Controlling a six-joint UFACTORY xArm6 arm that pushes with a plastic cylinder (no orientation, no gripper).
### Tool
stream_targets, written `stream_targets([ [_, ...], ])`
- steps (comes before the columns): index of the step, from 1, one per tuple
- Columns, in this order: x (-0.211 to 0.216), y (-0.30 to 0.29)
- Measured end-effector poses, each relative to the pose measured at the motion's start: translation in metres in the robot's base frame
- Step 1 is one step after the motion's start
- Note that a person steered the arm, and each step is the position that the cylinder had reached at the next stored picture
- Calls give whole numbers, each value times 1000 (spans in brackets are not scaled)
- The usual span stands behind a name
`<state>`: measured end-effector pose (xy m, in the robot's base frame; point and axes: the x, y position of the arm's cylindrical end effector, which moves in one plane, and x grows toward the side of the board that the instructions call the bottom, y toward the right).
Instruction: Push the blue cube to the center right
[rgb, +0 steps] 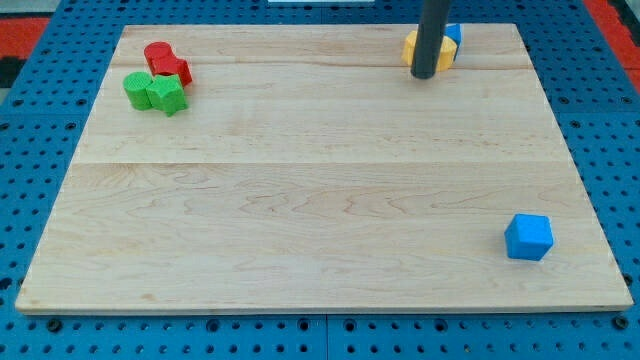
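Note:
The blue cube (528, 237) sits on the wooden board (320, 180) near the view's bottom right corner. My tip (424, 74) is near the view's top right, far above the cube and to its left. The rod stands in front of a yellow block (413, 46), with a second yellow block (447, 54) and a small blue block (453, 33) just to the rod's right, partly hidden by it.
At the view's top left lies a cluster of blocks: a red block (157, 54), another red block (178, 70), a green block (137, 89) and a green star-like block (168, 95). A blue pegboard (30, 200) surrounds the board.

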<state>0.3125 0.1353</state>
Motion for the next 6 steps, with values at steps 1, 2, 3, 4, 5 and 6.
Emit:
stream_targets([
  [1,52,67],
  [2,106,110],
  [3,182,129],
  [4,262,130],
  [5,290,80],
  [6,262,66],
])
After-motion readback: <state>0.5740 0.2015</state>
